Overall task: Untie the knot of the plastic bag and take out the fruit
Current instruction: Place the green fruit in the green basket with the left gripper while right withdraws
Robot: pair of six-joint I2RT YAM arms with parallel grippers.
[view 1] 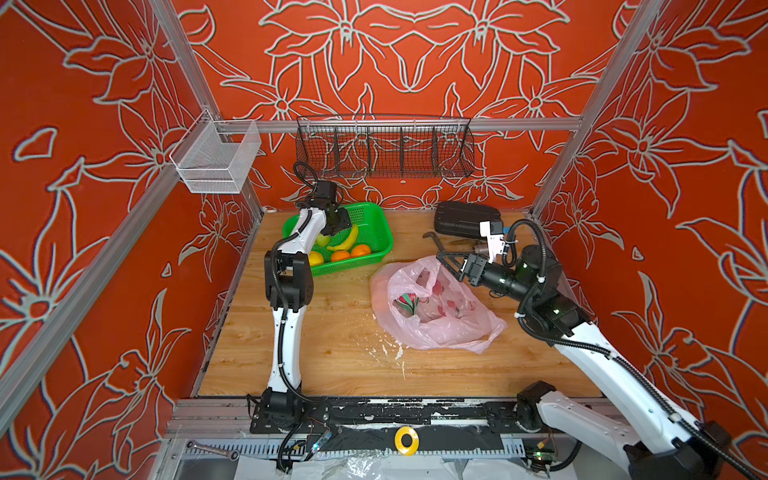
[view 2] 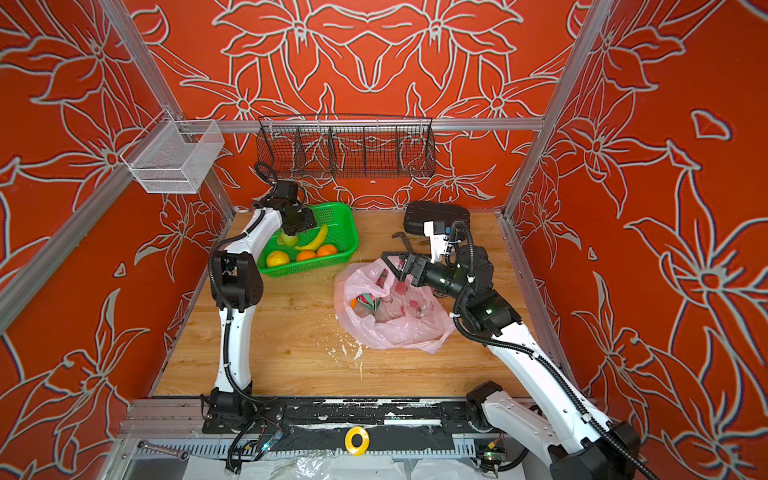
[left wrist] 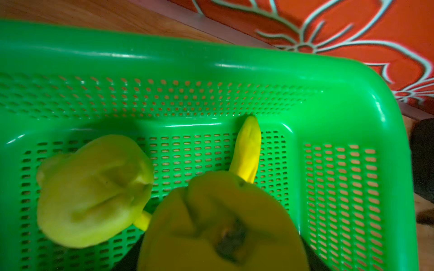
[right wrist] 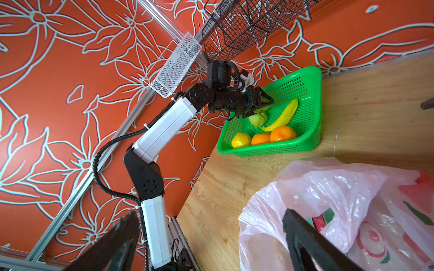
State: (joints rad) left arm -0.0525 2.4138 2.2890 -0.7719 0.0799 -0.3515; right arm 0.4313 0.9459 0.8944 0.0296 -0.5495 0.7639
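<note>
- No knot to find on the plastic bag (view 1: 440,324); mouth wide open, so the untying judged as done.
- Clamped with the left gripper (right wrist: 263,102) on a green fruit (left wrist: 223,223), low above the floor of the green basket (view 1: 357,262); judged as close to setting it down.
- Below and beside these jaws, already in the basket: a second green fruit (left wrist: 91,190), a lemon (view 1: 316,258) and two oranges (view 1: 360,250), next to a banana (view 1: 345,241).
- At the right gripper (right wrist: 209,213), jaws far apart and clamped on nothing; only the rim of the bag between them, with one finger over the mouth and one outside it.
- Just past these jaws, inside the bag: a dragon fruit (view 1: 406,303). Beside it in a top view a small orange patch (view 2: 353,302), perhaps one more fruit; hard to tell.
- So most of the fruit out, at least one piece left to take.
- Under both jaws, a light wooden table (view 1: 324,353), with white crumbs (view 1: 386,349) near the bag, on its side away from the right jaws.
- Behind the right jaws, a black case (view 1: 461,218).
- All around, red walls (view 1: 415,50) with pale flower lines; well above both jaws, a black wire rack (view 1: 384,149) and a white mesh basket (view 1: 216,160) on the rails.
</note>
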